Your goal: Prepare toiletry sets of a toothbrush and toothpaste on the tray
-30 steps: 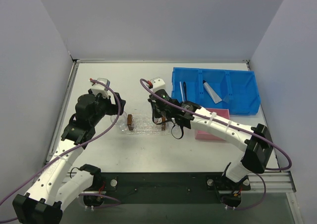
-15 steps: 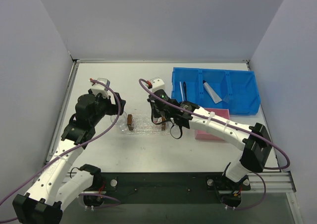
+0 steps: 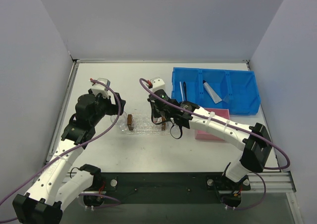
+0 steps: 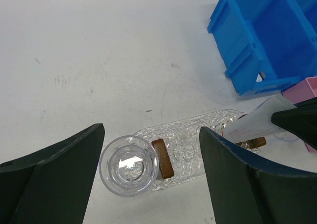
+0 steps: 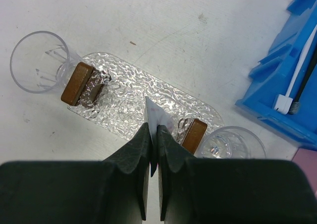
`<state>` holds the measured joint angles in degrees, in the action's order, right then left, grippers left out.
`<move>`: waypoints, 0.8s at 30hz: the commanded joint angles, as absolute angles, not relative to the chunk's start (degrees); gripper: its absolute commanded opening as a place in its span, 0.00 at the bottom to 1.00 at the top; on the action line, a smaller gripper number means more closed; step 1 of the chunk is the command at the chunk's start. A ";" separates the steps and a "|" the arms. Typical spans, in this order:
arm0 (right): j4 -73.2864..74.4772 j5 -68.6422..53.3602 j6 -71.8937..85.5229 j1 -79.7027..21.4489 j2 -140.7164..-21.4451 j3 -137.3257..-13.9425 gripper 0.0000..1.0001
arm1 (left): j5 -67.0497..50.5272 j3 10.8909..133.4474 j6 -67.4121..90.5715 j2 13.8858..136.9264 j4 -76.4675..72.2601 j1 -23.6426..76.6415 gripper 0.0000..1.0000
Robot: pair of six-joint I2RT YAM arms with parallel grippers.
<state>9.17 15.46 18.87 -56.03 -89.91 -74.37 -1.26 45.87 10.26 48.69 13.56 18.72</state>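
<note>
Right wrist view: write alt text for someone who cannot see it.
The right gripper, shut on a white toothpaste tube seen edge-on, hangs over a clear textured tray. A brown block sits at each tray end with a clear cup beside it; a blue bin holding two toothbrushes shows at right.

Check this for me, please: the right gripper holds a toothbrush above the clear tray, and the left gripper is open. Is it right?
Not quite. The right gripper holds a toothpaste tube, not a toothbrush, above the clear tray; the right wrist view shows its white wedge between the fingers. Both toothbrushes lie in the blue bin. The left gripper is open.
</note>
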 commanded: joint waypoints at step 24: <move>9.05 18.72 20.39 -56.95 -88.59 -74.44 0.00 | -0.97 47.64 10.02 48.78 12.74 18.98 0.88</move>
